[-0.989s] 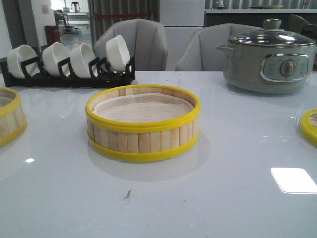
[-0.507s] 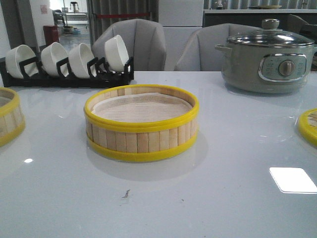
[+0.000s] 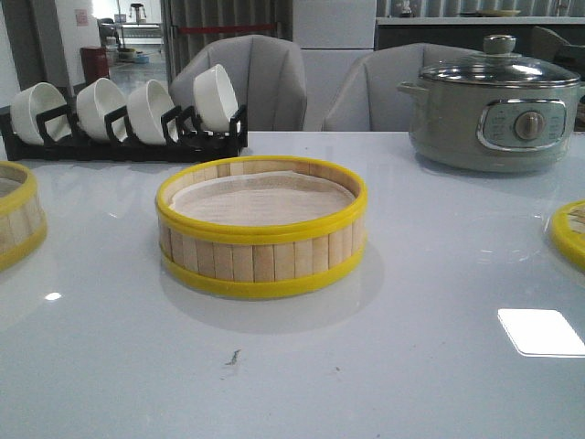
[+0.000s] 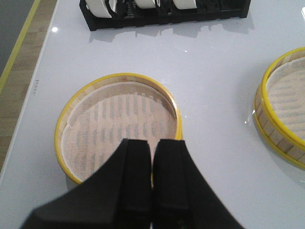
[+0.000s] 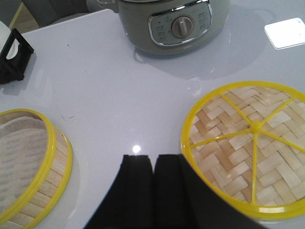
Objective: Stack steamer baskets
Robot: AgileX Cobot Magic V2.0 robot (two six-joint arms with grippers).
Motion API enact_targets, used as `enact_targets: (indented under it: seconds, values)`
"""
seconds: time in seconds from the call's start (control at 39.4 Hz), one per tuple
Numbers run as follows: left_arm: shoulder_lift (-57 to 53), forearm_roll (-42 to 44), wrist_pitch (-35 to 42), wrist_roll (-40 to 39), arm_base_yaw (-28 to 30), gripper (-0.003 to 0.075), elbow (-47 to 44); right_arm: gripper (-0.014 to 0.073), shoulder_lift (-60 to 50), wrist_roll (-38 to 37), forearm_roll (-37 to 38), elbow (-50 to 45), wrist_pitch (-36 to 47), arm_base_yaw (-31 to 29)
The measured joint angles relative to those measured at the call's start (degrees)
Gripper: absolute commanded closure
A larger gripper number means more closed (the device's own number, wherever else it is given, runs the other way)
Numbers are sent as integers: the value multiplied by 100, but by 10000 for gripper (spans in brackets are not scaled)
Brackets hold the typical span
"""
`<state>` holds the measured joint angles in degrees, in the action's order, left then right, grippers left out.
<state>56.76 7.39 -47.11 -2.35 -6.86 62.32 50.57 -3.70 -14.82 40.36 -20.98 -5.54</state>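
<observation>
Steamer baskets sit just where they were a moment ago: the middle basket (image 3: 262, 227) in the middle of the shiny white table (image 3: 411, 366), the left basket (image 4: 119, 126) under the left claw (image 4: 153, 179), and the woven lid (image 5: 248, 143) beside the right claw (image 5: 153, 183). Both claws have their black fingers pressed together and hold nothing. At the back stand white bowls (image 3: 123, 108) in a black rack (image 3: 128, 142), a grey-green pot (image 3: 494, 105) and two grey chairs (image 3: 302, 87).
</observation>
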Motion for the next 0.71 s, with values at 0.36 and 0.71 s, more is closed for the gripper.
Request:
enact_targets:
  seconds: [0.36,0.71]
  values:
    - [8,0,-36,22,0,627,0,504,0,0,-17,0,-45,0]
    - [45,-96,91,44,0,607,0,217,0,0,-7,0,-45,0]
